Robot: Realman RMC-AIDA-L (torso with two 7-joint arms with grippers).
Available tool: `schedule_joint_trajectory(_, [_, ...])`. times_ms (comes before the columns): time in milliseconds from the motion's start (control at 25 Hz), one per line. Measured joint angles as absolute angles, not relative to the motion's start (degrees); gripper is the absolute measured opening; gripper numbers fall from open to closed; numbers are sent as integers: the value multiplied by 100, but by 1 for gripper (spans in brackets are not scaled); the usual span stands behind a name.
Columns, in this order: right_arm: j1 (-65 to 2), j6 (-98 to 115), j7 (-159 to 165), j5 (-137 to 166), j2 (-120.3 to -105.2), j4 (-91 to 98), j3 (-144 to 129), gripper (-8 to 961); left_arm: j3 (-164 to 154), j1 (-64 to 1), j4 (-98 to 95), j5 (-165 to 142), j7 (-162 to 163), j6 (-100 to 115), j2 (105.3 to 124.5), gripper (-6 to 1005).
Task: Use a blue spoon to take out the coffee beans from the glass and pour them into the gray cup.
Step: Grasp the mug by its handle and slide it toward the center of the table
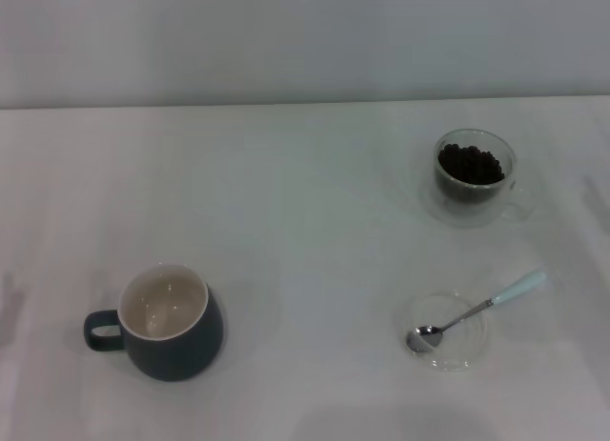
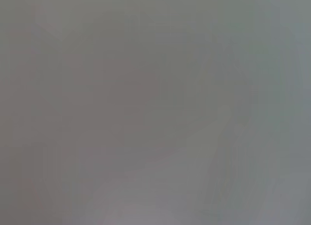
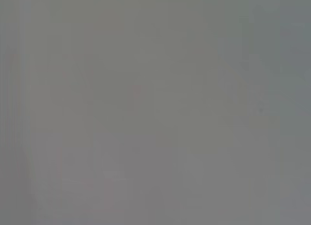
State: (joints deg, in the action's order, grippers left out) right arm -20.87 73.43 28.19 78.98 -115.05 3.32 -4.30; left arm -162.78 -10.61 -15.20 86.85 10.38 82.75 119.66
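blue spoon [image 1: 474, 312] diagonal, handle far-right

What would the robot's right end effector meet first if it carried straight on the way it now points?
That cannot be told: neither end effector shows in any view, so its heading is unknown. On the right side of the table stand the spoon on its saucer and the glass.

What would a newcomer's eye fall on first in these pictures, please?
Probably the heap of dark brown coffee beans filling the small clear double-walled glass at the table's far right. Next, the rounded dark blue-gray mug with a cream inside stands empty at the near left. The metal teaspoon with a pale blue handle rests on a flat clear glass saucer at the near right; neither gripper shows.
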Motion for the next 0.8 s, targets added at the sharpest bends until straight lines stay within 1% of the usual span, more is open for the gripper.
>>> schedule_joint_trajectory(560, [-2087,7358,2824,7902,-11505,229,-430,870,-16286,-1015,-1520,8596,1054,8277,11954,846])
schedule_joint_trajectory(800, [-2095,7367,2827,7887,-11505,228,-430,870,-16285,-633,-1520,8315,1059,8529,11945,845])
